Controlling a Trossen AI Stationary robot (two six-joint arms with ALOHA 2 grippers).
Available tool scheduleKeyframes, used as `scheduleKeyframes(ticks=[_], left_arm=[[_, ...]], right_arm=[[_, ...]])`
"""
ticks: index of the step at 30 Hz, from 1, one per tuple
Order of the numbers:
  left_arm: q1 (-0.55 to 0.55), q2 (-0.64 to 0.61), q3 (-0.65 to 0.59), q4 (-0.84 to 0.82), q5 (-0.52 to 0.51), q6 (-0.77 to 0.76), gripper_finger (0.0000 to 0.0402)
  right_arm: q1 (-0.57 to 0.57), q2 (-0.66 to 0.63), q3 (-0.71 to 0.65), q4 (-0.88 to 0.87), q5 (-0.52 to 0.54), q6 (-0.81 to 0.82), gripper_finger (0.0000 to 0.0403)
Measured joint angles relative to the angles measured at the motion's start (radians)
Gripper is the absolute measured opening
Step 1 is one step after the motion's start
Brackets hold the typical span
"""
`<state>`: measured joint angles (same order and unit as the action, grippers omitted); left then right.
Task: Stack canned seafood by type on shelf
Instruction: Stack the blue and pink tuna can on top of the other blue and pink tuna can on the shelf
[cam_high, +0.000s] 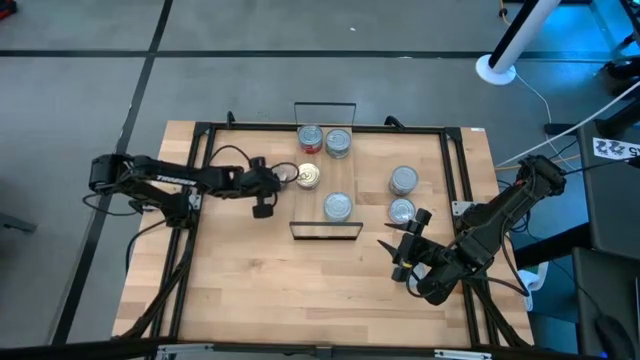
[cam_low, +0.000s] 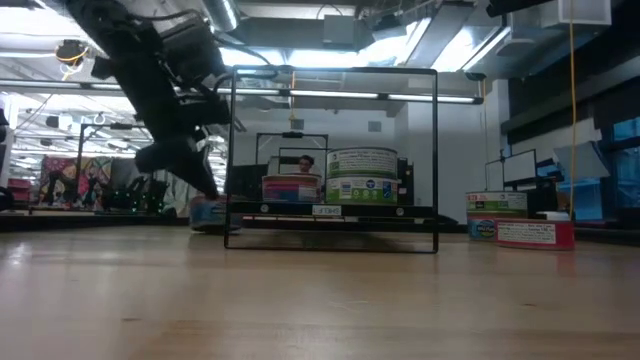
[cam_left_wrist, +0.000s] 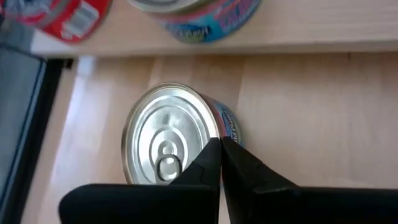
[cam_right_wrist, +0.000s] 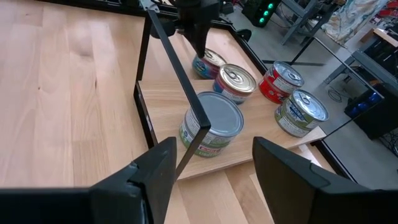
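Observation:
The shelf (cam_high: 325, 190) is a narrow wood board with a black wire frame at each short end. Several cans stand on it: a red-label one (cam_high: 311, 138), a green-label one (cam_high: 338, 142), a gold-topped one (cam_high: 308, 177) and a silver-topped one (cam_high: 338, 206). Just off the shelf's left edge is a silver-topped, blue-label can (cam_left_wrist: 165, 143), with my left gripper (cam_left_wrist: 221, 152) shut on it. My right gripper (cam_right_wrist: 211, 168) hangs open over the table right of the shelf's near end, holding nothing. My left gripper pinches the blue-label can's rim (cam_left_wrist: 214, 127). One finger lies over the lid and the other on the outer wall. The fingers slant down from the table's left. I cannot tell whether the can is clear of the tabletop.
Three more cans (cam_high: 403, 180) (cam_high: 401, 210) stand on the table right of the shelf. The shelf's near wire frame (cam_right_wrist: 180, 87) rises between my right gripper and the cans. A black frame (cam_high: 455, 170) runs around the tabletop. Bare wood lies along the near edge.

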<state>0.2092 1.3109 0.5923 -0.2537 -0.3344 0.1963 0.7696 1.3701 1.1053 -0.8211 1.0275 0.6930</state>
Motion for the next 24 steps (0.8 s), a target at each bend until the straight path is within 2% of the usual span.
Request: scheduleKeyframes(ticks=[8, 24], left_arm=[[0.000, 0.000, 0.097, -0.188, 0.086, -0.124, 0.0000], [0.000, -0.002, 0.272, -0.388, 0.305, -0.248, 0.0000]], right_arm=[[0.000, 0.000, 0.000, 0.000, 0.000, -0.022, 0.0214], [0.000, 0.000, 0.000, 0.000, -0.019, -0.023, 0.0214]])
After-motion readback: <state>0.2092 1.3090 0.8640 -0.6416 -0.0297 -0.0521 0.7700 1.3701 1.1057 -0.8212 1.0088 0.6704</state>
